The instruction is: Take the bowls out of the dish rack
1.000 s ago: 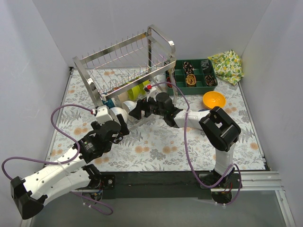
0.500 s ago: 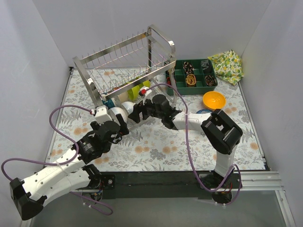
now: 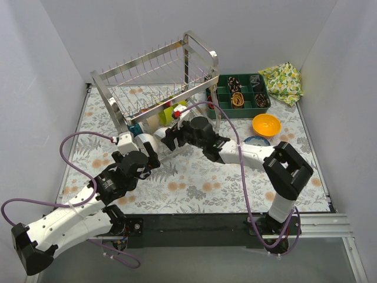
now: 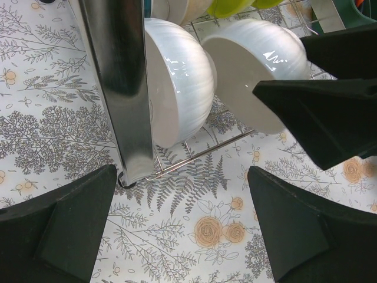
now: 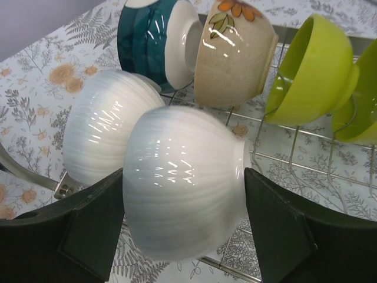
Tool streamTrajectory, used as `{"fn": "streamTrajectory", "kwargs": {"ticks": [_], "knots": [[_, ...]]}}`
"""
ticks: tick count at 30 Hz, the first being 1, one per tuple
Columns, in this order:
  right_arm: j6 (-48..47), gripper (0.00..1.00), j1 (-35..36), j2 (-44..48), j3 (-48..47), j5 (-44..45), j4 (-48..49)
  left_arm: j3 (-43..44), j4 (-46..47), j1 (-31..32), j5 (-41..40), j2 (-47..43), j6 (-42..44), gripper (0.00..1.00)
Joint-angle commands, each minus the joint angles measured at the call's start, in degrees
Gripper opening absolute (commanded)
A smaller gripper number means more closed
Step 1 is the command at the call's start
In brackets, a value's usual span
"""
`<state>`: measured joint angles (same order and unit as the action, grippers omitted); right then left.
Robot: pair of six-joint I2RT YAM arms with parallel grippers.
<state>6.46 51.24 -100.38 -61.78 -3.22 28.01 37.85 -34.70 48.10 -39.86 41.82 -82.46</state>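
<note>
The steel wire dish rack [image 3: 154,88] stands at the back left. Its lower tier holds two white bowls [image 5: 109,132], a teal bowl [image 5: 147,38], a beige floral bowl [image 5: 235,50] and lime green bowls [image 5: 312,71]. My right gripper [image 5: 184,174] is closed on the nearer white bowl in the lower tier, one finger on each side of it. It also shows in the top view [image 3: 168,137]. My left gripper [image 4: 182,171] is open and empty over the mat, just in front of the rack's front post [image 4: 115,88]. An orange bowl [image 3: 266,124] sits on the mat at the right.
A dark green compartment tray [image 3: 241,97] stands behind the orange bowl, and a yellow patterned cloth [image 3: 283,81] lies in the back right corner. A blue-patterned bowl [image 3: 257,141] shows partly behind the right arm. The right gripper's black fingers [image 4: 330,112] cross the left wrist view.
My right gripper has risen a little and turned, and now grips the white bowl. The left arm has barely moved.
</note>
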Motion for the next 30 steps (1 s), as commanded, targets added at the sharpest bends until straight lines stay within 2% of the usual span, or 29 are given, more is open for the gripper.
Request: {"fn": "streamTrajectory", "kwargs": {"ticks": [1,12,19,23,26,30], "knots": [[-1.1,0.03,0.4,5.8,-1.0,2.8,4.2,-0.8,0.1,-0.4,-0.7,-0.7,0.1,0.95],[1.0,0.01,0.3,3.8,-0.5,6.6,1.4,-1.3,0.4,-0.4,0.8,-1.8,0.0,0.95],[6.5,0.02,-2.1,1.9,-0.9,7.8,-1.3,-1.3,0.4,-0.4,1.4,-1.8,0.2,0.95],[7.1,0.2,-2.9,1.7,-1.5,7.8,-3.5,-1.4,0.4,-0.4,1.4,-2.3,0.0,0.95],[6.6,0.3,-2.8,2.1,-2.4,8.7,-6.0,-1.5,0.4,-0.4,1.4,-2.4,0.0,0.95],[5.3,0.39,-2.8,2.1,-3.9,6.9,-9.7,-1.4,0.5,-0.4,1.6,-2.4,0.0,0.95]]}}
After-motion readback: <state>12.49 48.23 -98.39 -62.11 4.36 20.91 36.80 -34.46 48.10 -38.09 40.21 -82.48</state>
